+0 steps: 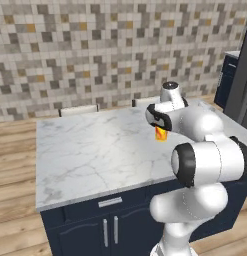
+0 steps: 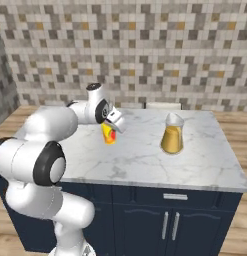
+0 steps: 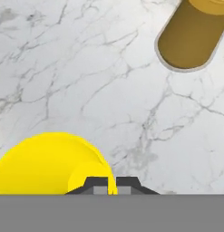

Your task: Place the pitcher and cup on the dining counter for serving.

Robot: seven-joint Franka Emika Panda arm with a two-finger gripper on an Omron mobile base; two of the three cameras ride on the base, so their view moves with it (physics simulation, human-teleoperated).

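Note:
The yellow cup (image 2: 109, 136) with orange-red blotches stands upright, low over the dining counter (image 2: 145, 162), left of the middle of its white marble top. My gripper (image 2: 111, 128) comes down on it from above and is shut on its rim; in the hand view the yellow wall of the cup (image 3: 45, 165) passes between the fingertips of the gripper (image 3: 112, 186). I cannot tell whether the cup's base touches the marble. The pitcher (image 2: 172, 135), clear glass with amber content, stands on the counter a short way right of the cup, also seen as the pitcher (image 3: 190, 36). In the left base view the cup (image 1: 161, 134) hangs under the gripper (image 1: 160, 127).
Two pale chair backs (image 1: 78, 110) (image 2: 162, 105) rise behind the counter's far edge, in front of a mosaic tile wall. A dark tall unit (image 1: 241, 85) and a navy cabinet (image 1: 227, 75) stand at the right. The counter's left half (image 1: 85, 150) is bare marble.

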